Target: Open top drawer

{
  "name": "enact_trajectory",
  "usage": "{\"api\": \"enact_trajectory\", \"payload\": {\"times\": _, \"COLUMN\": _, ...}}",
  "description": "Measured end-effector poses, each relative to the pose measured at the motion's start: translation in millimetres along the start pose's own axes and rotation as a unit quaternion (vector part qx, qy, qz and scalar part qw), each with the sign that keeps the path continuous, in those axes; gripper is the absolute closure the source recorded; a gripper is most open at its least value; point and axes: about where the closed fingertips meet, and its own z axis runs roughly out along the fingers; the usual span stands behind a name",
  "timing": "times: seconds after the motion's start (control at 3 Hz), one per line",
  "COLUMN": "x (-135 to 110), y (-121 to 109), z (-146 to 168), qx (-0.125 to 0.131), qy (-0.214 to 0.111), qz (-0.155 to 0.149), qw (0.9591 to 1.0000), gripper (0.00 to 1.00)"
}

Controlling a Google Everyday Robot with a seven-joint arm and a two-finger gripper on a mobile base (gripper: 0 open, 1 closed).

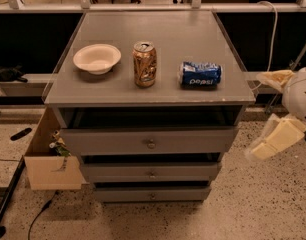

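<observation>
Fingers (276, 138) seemingly apart, blurred, right of top drawer (193, 141)

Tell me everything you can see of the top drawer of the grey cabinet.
The top drawer is the widest of three, under the cabinet top. Its flat front looks like grey board, with one small round metal knob at centre. A dark gap shows above its front edge, so it seems slightly pulled out; the inside is hidden. Nothing touches it: the end effector hangs to its right, apart.
</observation>
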Motion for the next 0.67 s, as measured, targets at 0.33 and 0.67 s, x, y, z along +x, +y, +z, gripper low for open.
{"api": "enact_trajectory", "payload": {"times": 0.33, "x": -3, "y": 10, "z": 7, "qx": 0.001, "qy": -0.009, "qz": -0.007, "qw": 0.9999, "gripper": 0.0}}
{"api": "enact_trajectory", "payload": {"times": 0.67, "x": 2, "y": 34, "z": 36, "qx": -0.008, "qy": -0.017, "qz": -0.002, "qw": 0.9998, "gripper": 0.0}}
